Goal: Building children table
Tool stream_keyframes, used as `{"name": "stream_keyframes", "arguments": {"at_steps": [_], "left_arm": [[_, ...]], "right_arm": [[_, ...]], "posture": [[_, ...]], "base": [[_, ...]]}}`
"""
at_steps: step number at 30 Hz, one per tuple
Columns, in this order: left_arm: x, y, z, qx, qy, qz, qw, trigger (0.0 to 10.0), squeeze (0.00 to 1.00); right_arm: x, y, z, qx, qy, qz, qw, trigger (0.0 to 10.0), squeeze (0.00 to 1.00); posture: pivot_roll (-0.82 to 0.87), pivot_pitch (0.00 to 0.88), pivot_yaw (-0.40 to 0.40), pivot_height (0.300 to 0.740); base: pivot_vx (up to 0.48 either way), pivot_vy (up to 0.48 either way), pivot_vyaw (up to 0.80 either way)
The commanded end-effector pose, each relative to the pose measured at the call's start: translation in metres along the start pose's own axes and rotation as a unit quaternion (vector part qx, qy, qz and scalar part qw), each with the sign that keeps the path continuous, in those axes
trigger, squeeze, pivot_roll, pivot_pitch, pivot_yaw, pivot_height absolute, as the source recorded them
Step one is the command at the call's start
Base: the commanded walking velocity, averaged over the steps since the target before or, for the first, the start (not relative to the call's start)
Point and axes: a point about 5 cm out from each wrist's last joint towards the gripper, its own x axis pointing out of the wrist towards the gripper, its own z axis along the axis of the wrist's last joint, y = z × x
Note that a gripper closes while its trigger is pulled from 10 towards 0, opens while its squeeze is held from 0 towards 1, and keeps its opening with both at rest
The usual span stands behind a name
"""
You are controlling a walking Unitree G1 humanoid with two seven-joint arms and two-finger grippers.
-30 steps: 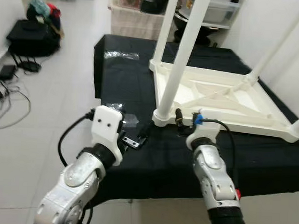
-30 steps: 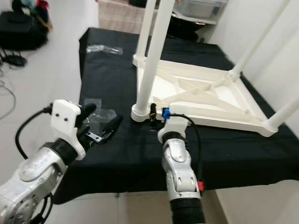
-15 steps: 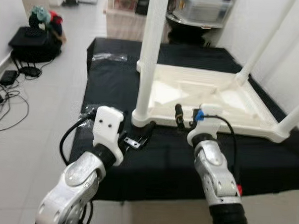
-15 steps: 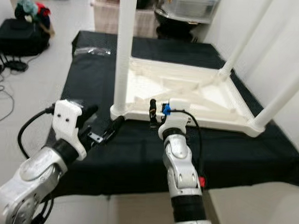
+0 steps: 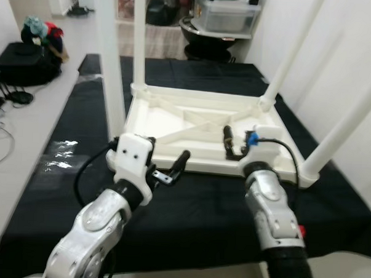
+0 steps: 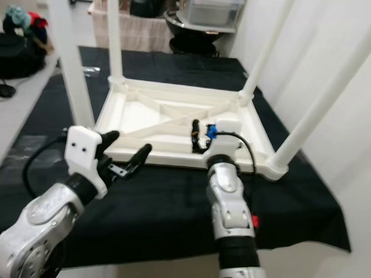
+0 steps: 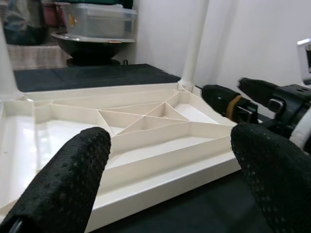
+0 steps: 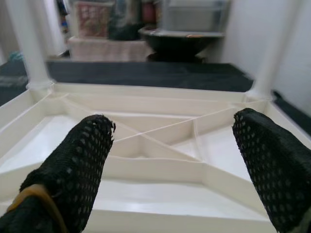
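Four legs: we note four white legs standing up from the corners of the upturned table (image 5: pixel 198 124), its ribbed underside facing up.
Table position: it lies on a black cloth (image 5: pixel 188 207) covering a low surface, directly ahead of the robot.
Near left leg (image 5: pixel 111 68): upright, at the corner closest to the left arm.
Near right leg (image 5: pixel 346 118): leaning out toward the white wall.
Left gripper (image 6: pixel 124 150): we find it at the table's near edge, fingers spread wide, nothing between them.
Right gripper (image 5: pixel 233 141): over the near right part of the frame, jaws spread, holding nothing; a blue fitting sits on its wrist.
Plastic wrap (image 5: pixel 60 155): crumpled on the cloth, left of the table.
Background: we record a black bag (image 5: pixel 25 61) on the tiled floor and a clear storage box (image 5: pixel 225 14) beyond the cloth.
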Motion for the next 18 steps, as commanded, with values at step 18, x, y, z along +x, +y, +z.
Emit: {"name": "stream_keyframes", "arguments": {"at_steps": [18], "left_arm": [[0.0,0.0,-0.006,0.0,0.015,0.01,1.0,10.0,0.0]], "right_arm": [[0.002,-0.02,-0.007,-0.001,0.016,0.002,1.0,10.0,0.0]], "posture": [[0.02,0.108,-0.142,0.74]], "base": [[0.0,0.0,0.2]]}}
